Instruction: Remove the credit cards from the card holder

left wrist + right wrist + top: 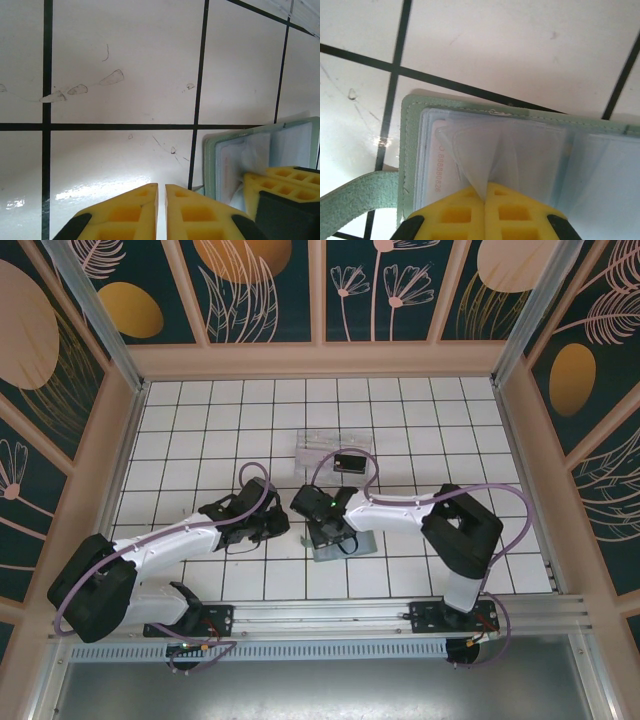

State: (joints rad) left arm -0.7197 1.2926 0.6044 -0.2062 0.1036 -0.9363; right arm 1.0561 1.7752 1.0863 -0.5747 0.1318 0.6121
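The right claw (485,192), at the bottom centre of its wrist view, was closed, pinching a clear sleeve (480,160) of the open card holder (535,145). The card holder lay on the tiled tabletop (520,45) with a pale card (436,160) in its left pocket. In the left wrist view the left claw (161,192), slightly open and empty, stood just left of the card holder.

Pale green card holder (408,150) lying open and flat on the desk (200,420), clear pockets upward, pale card (436,160) tucked in an edge pocket, black card (350,461) at its 12 o'clock.
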